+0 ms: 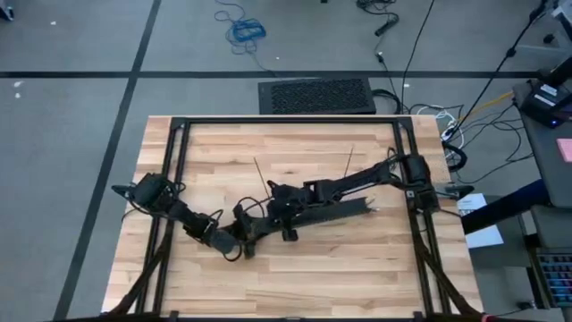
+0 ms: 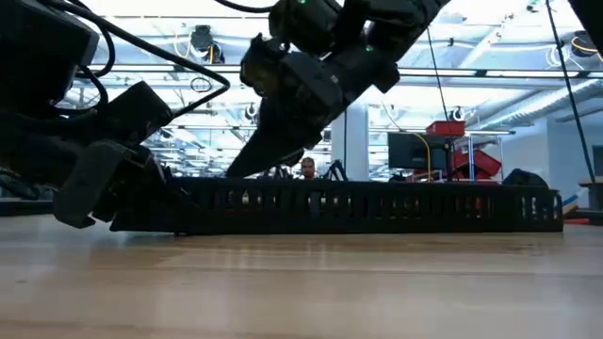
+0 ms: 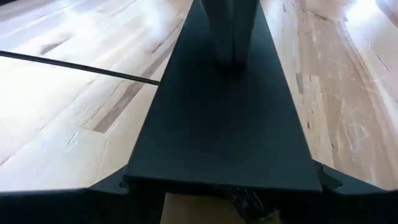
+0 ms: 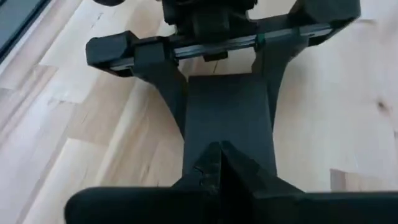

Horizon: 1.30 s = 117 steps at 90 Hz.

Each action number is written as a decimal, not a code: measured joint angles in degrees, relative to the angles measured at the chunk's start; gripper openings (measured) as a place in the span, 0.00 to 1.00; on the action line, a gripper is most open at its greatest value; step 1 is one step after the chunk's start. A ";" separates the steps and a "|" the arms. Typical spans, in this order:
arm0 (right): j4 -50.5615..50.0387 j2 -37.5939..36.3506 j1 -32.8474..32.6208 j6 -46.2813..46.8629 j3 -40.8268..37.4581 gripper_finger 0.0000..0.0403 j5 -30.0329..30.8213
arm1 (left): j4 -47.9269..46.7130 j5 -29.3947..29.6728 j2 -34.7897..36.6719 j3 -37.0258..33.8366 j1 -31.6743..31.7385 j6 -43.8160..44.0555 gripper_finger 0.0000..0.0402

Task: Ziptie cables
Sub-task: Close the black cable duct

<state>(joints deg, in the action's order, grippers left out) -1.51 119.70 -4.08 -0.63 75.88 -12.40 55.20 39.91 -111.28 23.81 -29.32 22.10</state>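
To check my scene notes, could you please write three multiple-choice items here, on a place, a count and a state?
1. Where do the left gripper and right gripper meet?
A at the black bar
B at the left edge
C over the floor

2. How many zipties lie on bare wood?
A none
B two
C five

3. How is the black bar placed?
A standing on end
B lifted
C lying flat

Answers:
1. A: both arms converge on the bar in the high view.
2. B: two thin strips show beyond the bar.
3. C: the bar rests on the table in the low view.
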 joint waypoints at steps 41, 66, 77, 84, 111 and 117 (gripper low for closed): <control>-14.10 -5.02 -0.38 -0.69 -0.02 0.00 4.35 | -0.35 -1.08 -0.02 0.26 0.14 0.10 0.59; -19.41 -5.24 -0.92 -0.21 0.04 0.00 6.46 | -0.45 -1.02 -0.02 0.22 0.09 0.10 0.59; -20.61 -5.33 -1.15 0.26 0.10 0.00 6.60 | -0.49 -1.00 -0.02 0.20 0.09 0.10 0.59; -21.61 -5.38 -1.30 0.42 0.17 0.00 6.69 | -0.61 -0.97 -0.02 0.20 0.08 0.10 0.59; -16.95 -9.44 -3.10 -1.89 -0.77 0.00 8.78 | -0.87 -1.43 0.00 0.04 -0.02 0.84 0.59; -11.73 -10.36 -3.58 -3.10 -0.69 0.00 8.32 | -0.92 -1.62 0.00 0.02 -0.04 0.99 0.59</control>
<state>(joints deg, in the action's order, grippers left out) -13.24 109.34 -7.66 -3.73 75.19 -4.08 54.27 38.29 -111.28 23.83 -29.36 23.09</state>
